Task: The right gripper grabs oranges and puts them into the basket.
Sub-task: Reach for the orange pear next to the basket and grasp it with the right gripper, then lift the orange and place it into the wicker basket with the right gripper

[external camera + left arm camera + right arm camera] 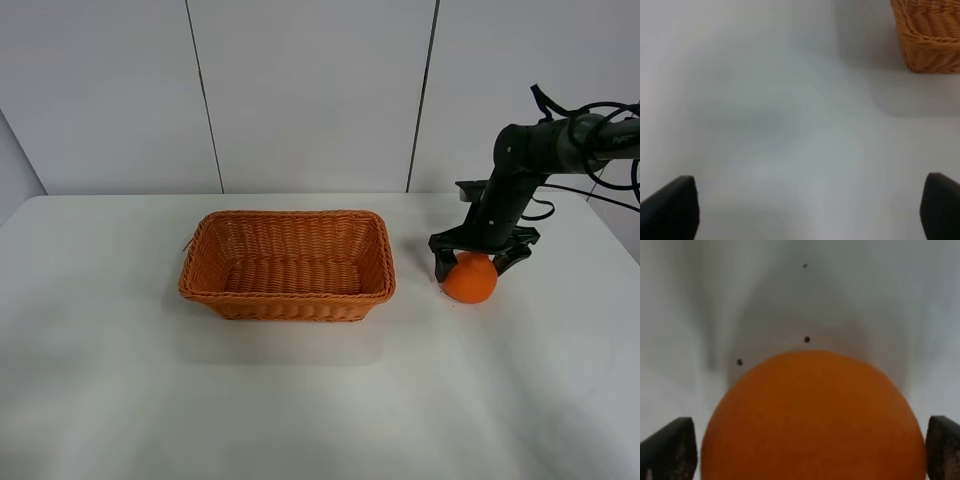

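Observation:
The orange (pixel 469 281) sits on the white table to the right of the wicker basket (pixel 287 305), a short gap away from it. My right gripper (pixel 479 266) has come down over the orange, with one black finger on each side. In the right wrist view the orange (pixel 812 420) fills the space between the fingertips (pixel 671 447), and a thin gap shows on each side, so the jaws are open. The basket has nothing in it. My left gripper (pixel 810 210) is open and empty over bare table, with a corner of the basket (pixel 930 35) in its view.
The white table (pixel 300 400) stretches around the basket. A white panelled wall (pixel 310 90) stands behind the table's far edge. The right arm (pixel 520 170) reaches in from the right with its cables. The left arm is out of the exterior high view.

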{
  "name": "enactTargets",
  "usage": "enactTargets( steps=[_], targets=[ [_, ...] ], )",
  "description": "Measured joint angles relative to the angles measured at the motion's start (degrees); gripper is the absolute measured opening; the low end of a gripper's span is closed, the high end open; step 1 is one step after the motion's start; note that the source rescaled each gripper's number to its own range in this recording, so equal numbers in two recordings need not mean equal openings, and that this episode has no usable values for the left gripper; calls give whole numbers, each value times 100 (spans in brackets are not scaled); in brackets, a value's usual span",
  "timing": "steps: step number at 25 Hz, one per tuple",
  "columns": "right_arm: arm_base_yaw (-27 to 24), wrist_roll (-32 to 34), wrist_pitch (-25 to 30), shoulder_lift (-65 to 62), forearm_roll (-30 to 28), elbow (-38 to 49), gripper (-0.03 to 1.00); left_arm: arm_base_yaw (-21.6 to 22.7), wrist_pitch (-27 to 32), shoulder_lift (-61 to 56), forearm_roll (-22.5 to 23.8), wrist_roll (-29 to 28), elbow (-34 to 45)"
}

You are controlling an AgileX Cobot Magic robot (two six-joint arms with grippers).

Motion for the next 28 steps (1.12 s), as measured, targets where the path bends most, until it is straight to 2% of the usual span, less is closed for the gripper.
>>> enactTargets(
  steps=[4,5,7,10,11,12,17,20,28],
  targets=[
    [0,0,-95,104,0,0,99,0,0,0,0,0,0],
    [0,0,-100,104,0,0,95,0,0,0,0,0,0],
    [0,0,-100,104,11,-6,73,0,0,0,0,0,0],
    [0,14,-67,99,18,-18,16,0,0,0,0,0,0],
    [0,19,-67,57,18,-18,4,0,0,0,0,0,0],
    [0,19,-57,17,23,-22,0,0,0,0,0,0,0],
    [0,19,46,-343,17,-54,1,0,0,0,0,0,0],
    [0,19,225,-635,24,-357,1,0,0,0,0,0,0],
    [124,21,1527,-942,54,-1995,1,0,0,0,0,0,0]
  ],
)
